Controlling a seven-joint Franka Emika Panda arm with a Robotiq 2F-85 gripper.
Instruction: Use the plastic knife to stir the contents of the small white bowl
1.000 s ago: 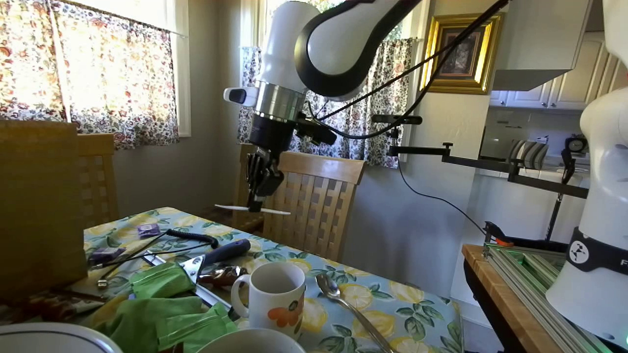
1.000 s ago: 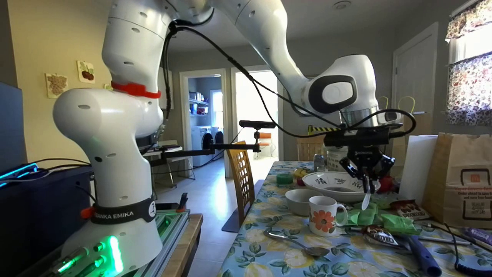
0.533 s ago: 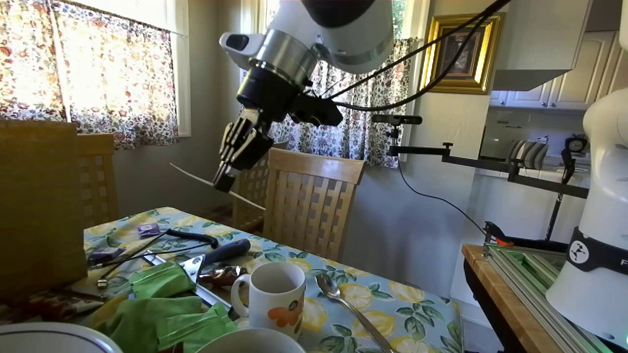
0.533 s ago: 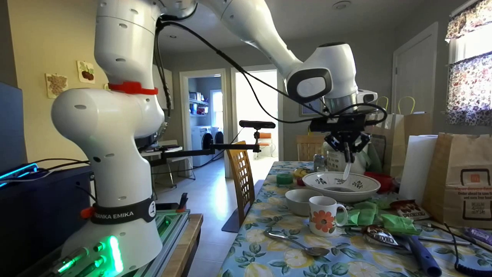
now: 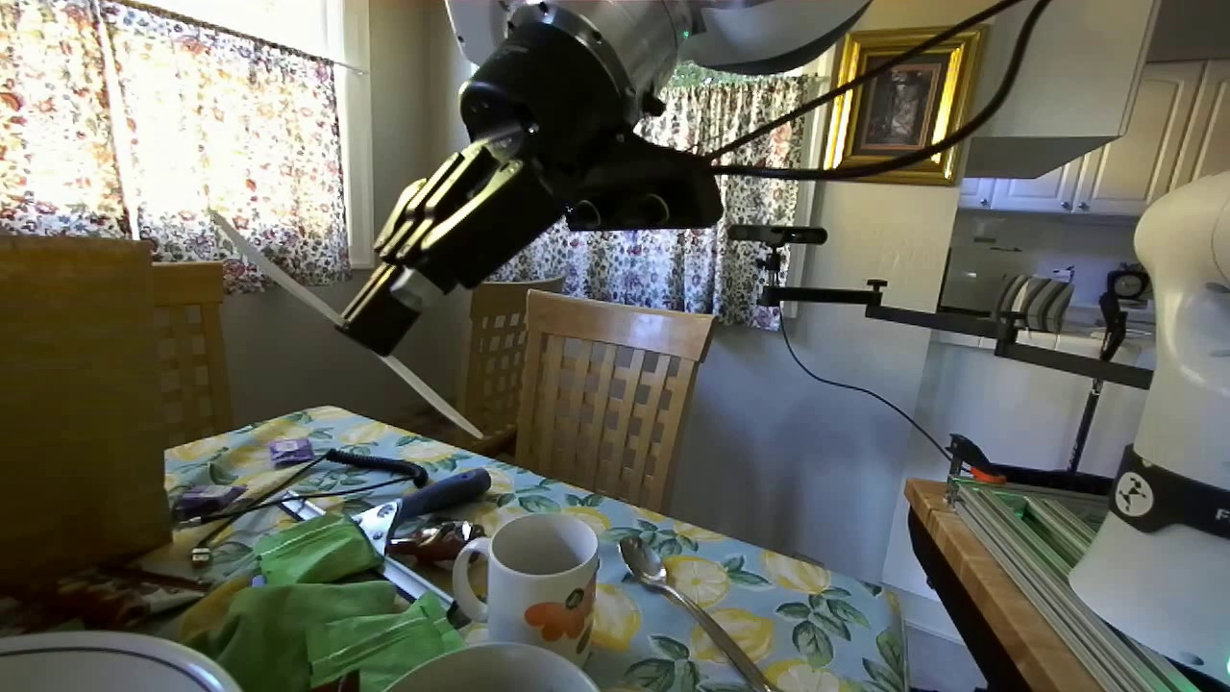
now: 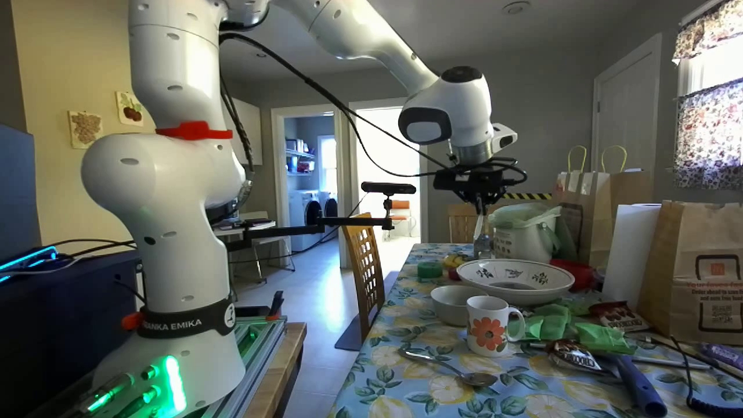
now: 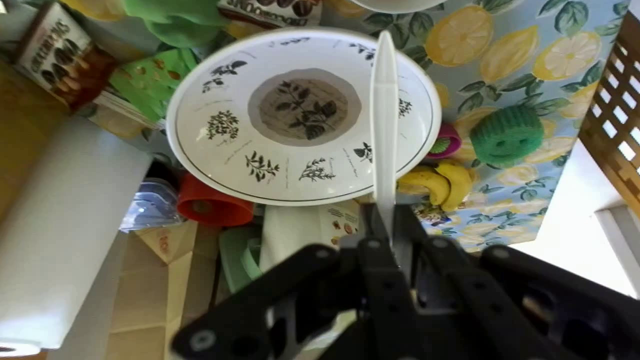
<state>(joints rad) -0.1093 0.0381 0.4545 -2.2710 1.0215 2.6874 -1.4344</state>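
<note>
My gripper [image 5: 380,315] is shut on the white plastic knife [image 5: 432,396], high above the table. The knife slants, sticking out on both sides of the fingers in an exterior view. In the wrist view its blade [image 7: 384,115] points up the picture, across the right part of the large printed bowl. Beside the floral mug [image 6: 487,328] stands the small white bowl [image 6: 448,306]; the knife is well apart from it. Only a sliver of the small bowl [image 7: 395,4] shows at the top edge of the wrist view. Its contents cannot be made out.
The large printed bowl [image 7: 225,165] lies behind the small bowl. Around them are a spoon [image 6: 441,366], green wrappers [image 6: 603,337], a green scrub sponge [image 7: 507,135], bananas [image 7: 425,182], a paper towel roll [image 7: 65,220], a lidded bucket [image 6: 525,235] and a paper bag [image 6: 705,273].
The gripper has risen and swung left in both exterior views, carrying the knife. It has tilted, and the knife now slants more steeply. Bowls and mug have stayed put.
</note>
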